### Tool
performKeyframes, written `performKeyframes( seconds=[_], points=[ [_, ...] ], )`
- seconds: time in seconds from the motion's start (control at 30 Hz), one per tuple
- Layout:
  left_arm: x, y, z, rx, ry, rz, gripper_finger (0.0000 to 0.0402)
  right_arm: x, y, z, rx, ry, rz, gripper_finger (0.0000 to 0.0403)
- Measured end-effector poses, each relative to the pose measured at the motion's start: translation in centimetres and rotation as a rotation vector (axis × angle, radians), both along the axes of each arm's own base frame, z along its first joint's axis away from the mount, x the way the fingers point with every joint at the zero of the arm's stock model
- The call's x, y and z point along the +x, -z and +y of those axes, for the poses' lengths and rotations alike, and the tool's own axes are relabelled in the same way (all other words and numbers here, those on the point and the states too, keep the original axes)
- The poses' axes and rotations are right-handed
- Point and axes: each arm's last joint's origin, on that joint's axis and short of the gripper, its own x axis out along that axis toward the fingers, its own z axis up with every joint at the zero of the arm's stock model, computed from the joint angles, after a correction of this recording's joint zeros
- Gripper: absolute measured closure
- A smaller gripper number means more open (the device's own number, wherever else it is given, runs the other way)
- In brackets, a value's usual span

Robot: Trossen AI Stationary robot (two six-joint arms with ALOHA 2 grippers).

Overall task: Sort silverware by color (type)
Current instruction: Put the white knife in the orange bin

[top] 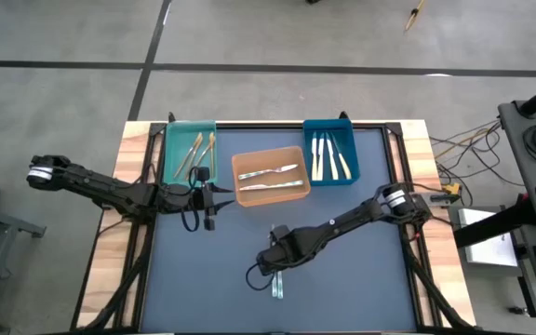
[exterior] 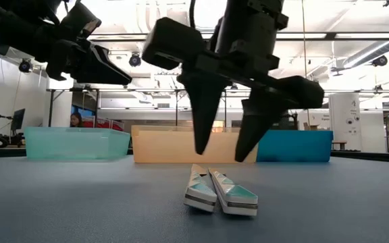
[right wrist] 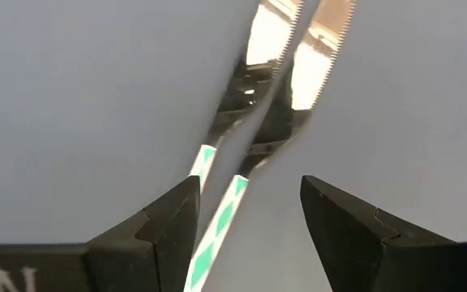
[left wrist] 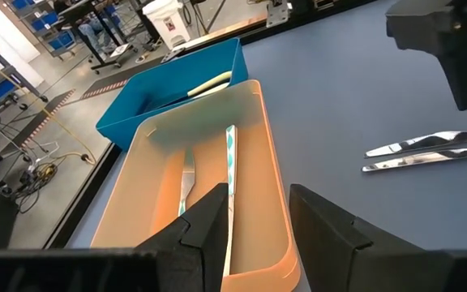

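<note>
Nearest, at lower centre of the high view, two silver knives (top: 277, 285) lie side by side on the dark table mat (top: 361, 288), their handles touching or nearly so in the low view. The right gripper (exterior: 225, 156) hangs directly above them, fingers spread apart and empty, tips just clear of the handles; the right wrist view shows both serrated blades beyond the fingertips.

Farther back, at centre-left of the high view, the left gripper (top: 210, 203) sits beside the orange bin (top: 270, 193), at that bin's left edge. Its fingers stand partly apart with nothing between them.

Along the far side of the mat three bins stand in a row. The teal bin (top: 170, 149), upper left, holds gold pieces (top: 199, 153). The orange bin, centre, holds two silver pieces (top: 270, 177). The blue bin (top: 331, 127), upper right, holds cream-handled pieces (top: 329, 158).

In the low view, a person (exterior: 76, 120) sits in the far room at left.
</note>
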Motion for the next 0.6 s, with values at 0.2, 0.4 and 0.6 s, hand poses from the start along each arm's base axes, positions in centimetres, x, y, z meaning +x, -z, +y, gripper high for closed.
performKeyframes(
  seconds=[0.2,0.4,0.6],
  points=[
    [0.0,0.0,0.0,-0.002,-0.001,0.001,0.0287,0.8,1.0,0.3,-0.009,-0.011,0.032,0.0198],
    [0.0,0.0,0.0,-0.002,-0.001,0.002,0.0287,0.5,1.7,0.3,-0.011,-0.009,0.125,0.0198],
    [0.0,0.1,0.0,-0.001,-0.001,0.007,0.0287,0.0,1.7,0.1,-0.028,-0.009,0.183,0.0197]
  ],
)
